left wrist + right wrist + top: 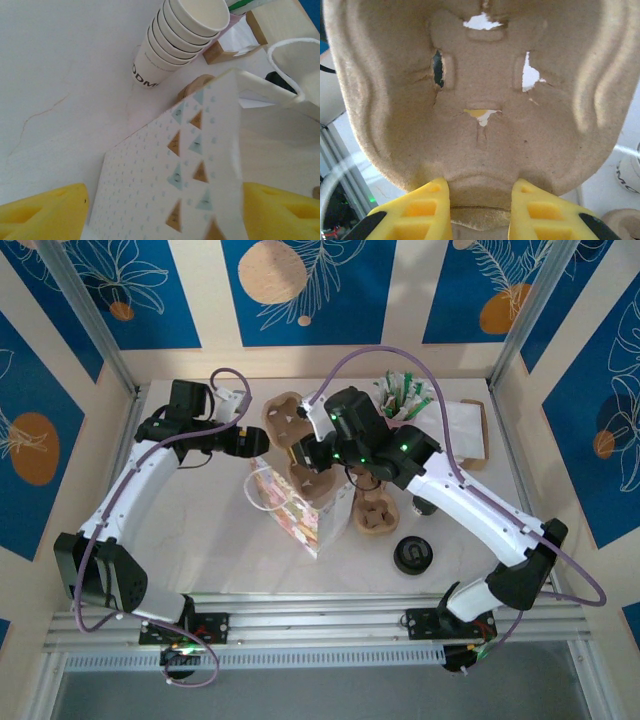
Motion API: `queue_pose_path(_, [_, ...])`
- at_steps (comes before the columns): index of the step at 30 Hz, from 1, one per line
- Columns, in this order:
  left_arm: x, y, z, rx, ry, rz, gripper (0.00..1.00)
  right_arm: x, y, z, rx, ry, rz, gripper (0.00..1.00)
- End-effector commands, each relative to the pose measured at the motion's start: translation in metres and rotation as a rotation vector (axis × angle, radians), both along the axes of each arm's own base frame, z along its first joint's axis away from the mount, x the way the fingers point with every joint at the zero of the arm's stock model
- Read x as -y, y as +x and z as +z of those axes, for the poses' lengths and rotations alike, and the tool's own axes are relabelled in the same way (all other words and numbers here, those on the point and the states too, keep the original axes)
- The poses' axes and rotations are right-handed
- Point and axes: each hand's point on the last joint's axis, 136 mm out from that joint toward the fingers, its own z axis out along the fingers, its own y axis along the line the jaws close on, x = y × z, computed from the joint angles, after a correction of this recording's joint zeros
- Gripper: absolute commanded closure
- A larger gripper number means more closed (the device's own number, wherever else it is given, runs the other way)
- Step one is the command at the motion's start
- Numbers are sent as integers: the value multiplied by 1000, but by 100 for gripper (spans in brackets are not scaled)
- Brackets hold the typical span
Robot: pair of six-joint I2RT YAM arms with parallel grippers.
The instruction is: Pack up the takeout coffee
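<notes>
Between the left fingers (45,210), both yellow plastic, the bag (190,165) is white with pale blue dots and rows of teal and brown triangles. Beyond the jaws, the cups (180,40) are cream with black lettering, on a white table (60,75) with faint veins. The right fingers (420,210) are yellow, with black at the base. The carrier (480,100) between them is speckled tan-brown.
</notes>
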Motion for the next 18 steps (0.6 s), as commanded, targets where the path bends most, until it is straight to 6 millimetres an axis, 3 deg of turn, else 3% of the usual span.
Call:
queue_pose_path(1, [-6,1,3,42,22,12,22,5,0,-4,7,-69,-11,74])
queue_pose_path(18, [-15,6,1,70,62,66,24,8,-7,-27,-37,-204,10,75])
